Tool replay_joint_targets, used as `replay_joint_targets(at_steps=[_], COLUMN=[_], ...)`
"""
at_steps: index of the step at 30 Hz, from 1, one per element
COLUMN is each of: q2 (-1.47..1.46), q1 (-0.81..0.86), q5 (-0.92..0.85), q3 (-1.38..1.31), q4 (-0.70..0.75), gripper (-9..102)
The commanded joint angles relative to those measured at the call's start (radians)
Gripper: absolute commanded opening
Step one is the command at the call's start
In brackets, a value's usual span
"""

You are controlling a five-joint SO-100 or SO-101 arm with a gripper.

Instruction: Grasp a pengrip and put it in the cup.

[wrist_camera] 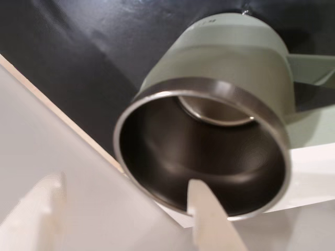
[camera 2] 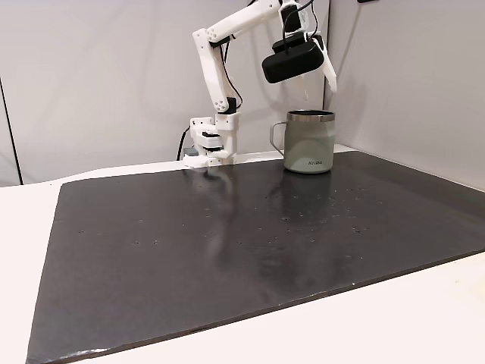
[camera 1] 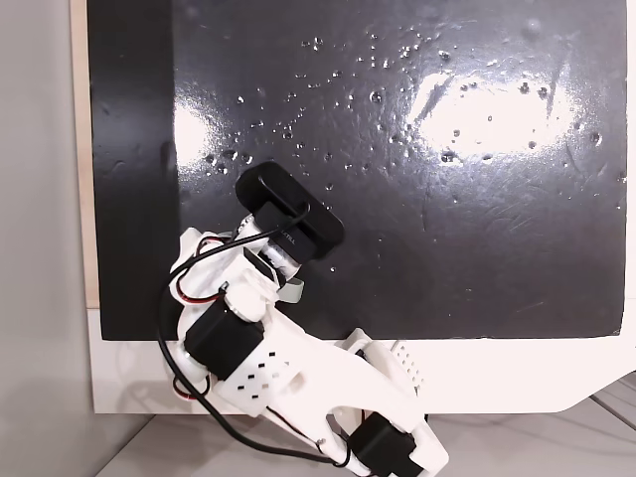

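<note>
Steel cup [wrist_camera: 209,157] sits right under the pincer [wrist_camera: 131,209], whose fingers are spread apart with nothing between them. No pengrip is visible, so it has likely dropped inside; only pulling the arm [camera 2: 227,30] away seems left.

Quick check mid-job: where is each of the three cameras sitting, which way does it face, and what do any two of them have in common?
A fixed view: overhead, looking straight down on the black mat; the arm shows from above.
Another fixed view: low at the table's far end, facing the arm's base, the cup and the gripper above it.
Wrist view: on the gripper, looking down into the cup; two fingers show.
Shared: the last two both show the cup.
</note>
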Motion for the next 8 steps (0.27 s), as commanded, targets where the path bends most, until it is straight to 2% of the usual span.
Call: replay_joint_targets(at_steps=[1,8], q2=[0.049,0.055], q1=[-0.012,-0.012], q5=[-0.012,-0.012], q3=[0.0,0.003], q4=[-0.034,-0.034], gripper=[29,29])
